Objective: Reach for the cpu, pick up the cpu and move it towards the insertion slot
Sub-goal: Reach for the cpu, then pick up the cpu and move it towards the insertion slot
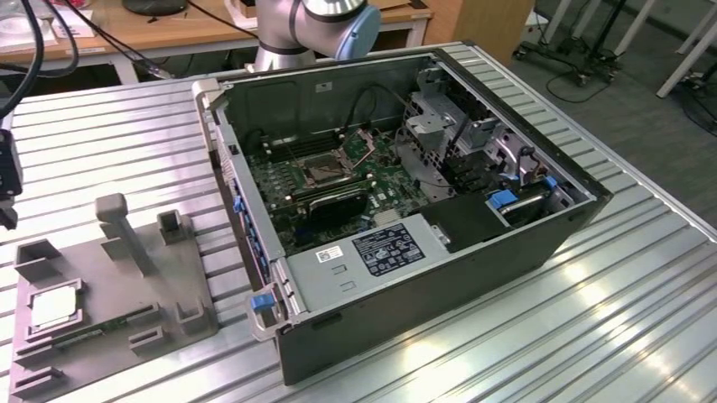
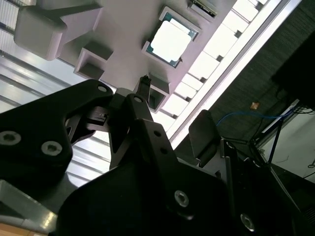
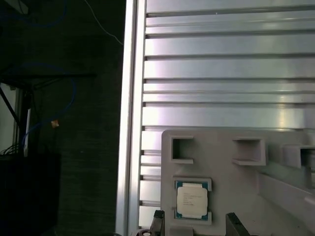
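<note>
right, reach step in hand: gripper poised over the cpu, nothing lifted yet.
biggest first: the slatted metal table [image 1: 627, 319] carries the open computer case [image 1: 448, 277], and off to the exterior view's left lies the grey fixture tray [image 1: 107, 336] with its upright blocks. the gripper [image 3: 197, 227] hangs above that tray, jaws part open and holding nothing, one fingertip showing on either side in the first wrist view. the insertion slot [image 1: 319, 173], dark-centred in its thin silver frame, sits on the board inside the case, well apart from the gripper. the cpu [image 3: 192, 199] lies flat in its bracketed seat on the tray, untouched, near the table's edge. by my read, the pick calls for squaring the jaws to the chip's opposite edges and descending level, since it sits low in its nest.
</note>
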You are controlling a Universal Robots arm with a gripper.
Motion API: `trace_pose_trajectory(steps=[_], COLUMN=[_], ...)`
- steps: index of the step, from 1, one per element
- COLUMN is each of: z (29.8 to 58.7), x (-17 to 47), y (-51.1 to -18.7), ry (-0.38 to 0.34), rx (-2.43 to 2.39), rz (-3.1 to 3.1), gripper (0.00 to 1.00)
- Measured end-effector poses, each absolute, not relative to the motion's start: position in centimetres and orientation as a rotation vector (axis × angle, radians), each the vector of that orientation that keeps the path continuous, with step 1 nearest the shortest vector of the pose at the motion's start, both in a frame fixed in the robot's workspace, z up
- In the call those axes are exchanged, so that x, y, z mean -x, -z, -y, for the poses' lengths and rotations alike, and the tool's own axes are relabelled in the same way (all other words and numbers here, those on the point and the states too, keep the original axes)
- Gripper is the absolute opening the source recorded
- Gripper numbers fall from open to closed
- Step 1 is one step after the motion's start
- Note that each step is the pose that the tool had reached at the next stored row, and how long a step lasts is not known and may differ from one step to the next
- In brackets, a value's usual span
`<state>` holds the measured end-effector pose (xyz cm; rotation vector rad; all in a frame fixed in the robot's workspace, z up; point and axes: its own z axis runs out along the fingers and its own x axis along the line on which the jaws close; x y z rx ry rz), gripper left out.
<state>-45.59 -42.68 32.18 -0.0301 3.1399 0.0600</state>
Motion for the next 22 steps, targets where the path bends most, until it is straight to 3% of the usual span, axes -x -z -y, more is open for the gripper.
trace_pose_trajectory(steps=[22], z=[42.68], x=[45.59], y=[-31.11], ry=[-0.060], rx=[0.030], rz=[-3.140], gripper=[0.60])
